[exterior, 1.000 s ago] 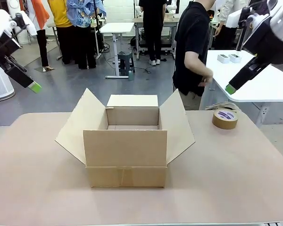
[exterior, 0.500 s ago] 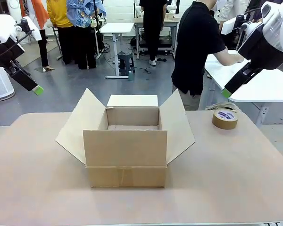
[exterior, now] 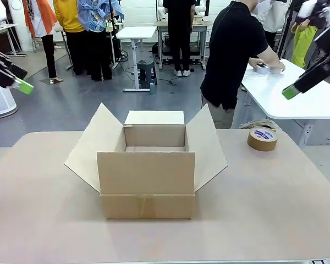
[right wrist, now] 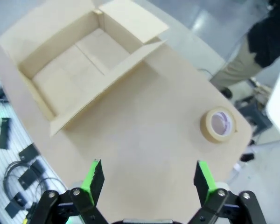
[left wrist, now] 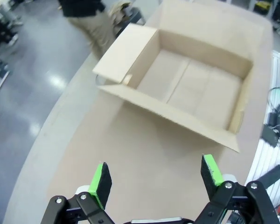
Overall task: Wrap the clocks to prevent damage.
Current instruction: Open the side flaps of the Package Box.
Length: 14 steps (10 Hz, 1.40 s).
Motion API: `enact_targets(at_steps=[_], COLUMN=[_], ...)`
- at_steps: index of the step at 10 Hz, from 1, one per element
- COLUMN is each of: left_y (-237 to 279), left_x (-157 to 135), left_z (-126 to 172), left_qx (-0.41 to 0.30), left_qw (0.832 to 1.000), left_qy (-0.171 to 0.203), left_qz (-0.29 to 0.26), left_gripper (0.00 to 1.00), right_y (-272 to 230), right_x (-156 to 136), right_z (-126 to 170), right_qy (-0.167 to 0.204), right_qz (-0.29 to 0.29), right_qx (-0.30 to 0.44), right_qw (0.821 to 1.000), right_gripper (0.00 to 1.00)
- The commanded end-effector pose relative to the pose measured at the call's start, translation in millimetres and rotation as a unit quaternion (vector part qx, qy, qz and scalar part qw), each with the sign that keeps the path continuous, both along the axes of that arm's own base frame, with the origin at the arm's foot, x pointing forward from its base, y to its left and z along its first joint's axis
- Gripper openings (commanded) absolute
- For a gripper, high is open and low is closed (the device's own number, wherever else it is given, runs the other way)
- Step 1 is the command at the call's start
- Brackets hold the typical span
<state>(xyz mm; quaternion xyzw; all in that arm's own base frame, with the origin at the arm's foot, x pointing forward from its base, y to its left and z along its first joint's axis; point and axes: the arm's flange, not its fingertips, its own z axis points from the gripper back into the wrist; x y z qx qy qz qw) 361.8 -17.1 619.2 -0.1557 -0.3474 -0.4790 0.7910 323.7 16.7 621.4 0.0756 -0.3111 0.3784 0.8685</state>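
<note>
Fingers of the left gripper (left wrist: 156, 175) stand wide apart with nothing between them. Their green pads (left wrist: 101, 178) face each other over bare tabletop in the left wrist view. Fingers of the right gripper (right wrist: 148, 179) are spread just as wide and hold nothing, seen in the right wrist view. Both grippers hang high above the table (exterior: 275, 209), well apart from everything on it. In the front view, a green-tipped finger of the left gripper enters at the left edge, and one of the right gripper enters at the right edge.

Below the grippers, an open cardboard box (exterior: 146, 176) sits in the middle of the tan table. Its two side flaps are splayed outward and its floor shows as bare cardboard. A roll of brown packing tape (exterior: 262, 138) lies flat on the table to the right of the box, towards the far right corner and apart from the box.

Past the far edge, a person (exterior: 234, 49) in a black shirt and tan trousers stands turned away from the box, leaning over a white side table (exterior: 313, 104). The person's hands are at a small white object (exterior: 262, 68) on that side table. It is too small to tell whether it is one of the clocks.
</note>
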Motion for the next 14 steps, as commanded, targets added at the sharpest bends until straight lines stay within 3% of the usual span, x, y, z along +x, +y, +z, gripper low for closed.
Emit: enact_targets(at_steps=[1, 3, 5, 9, 10, 13, 14], left_y=[28, 52, 63, 76, 75, 76, 80], left_x=[6, 3, 3, -2, 1, -1, -4], left_z=[5, 5, 12, 5, 7, 5, 5], left_qx=[-0.062, -0.079, -0.072, -0.048, -0.062, -0.052, -0.051], left_qw=[0.997, 0.994, 0.995, 0.996, 0.995, 0.996, 0.996], left_qy=[0.034, 0.057, 0.049, 0.035, 0.051, 0.051, 0.048], left_qz=[-0.042, -0.049, -0.053, -0.069, -0.053, -0.052, -0.06], left_gripper=[1.0, 1.0, 1.0, 1.0, 1.0, 1.0, 0.4], right_y=[-18, -40, -58, -75, -78, -83, -82], right_x=[7, 5, 5, 13, 7, 9, 7], right_z=[7, 12, 12, -3, 6, 5, 4], right_qy=[0.072, 0.105, 0.083, 0.011, 0.057, 0.047, 0.037], right_qz=[0.066, 0.105, 0.136, 0.097, 0.112, 0.102, 0.119], right_qx=[0.091, 0.125, 0.159, 0.155, 0.167, 0.16, 0.153], right_qw=[0.991, 0.981, 0.974, 0.983, 0.978, 0.981, 0.98], right_gripper=[1.0, 1.0, 1.0, 1.0, 1.0, 1.0, 0.42])
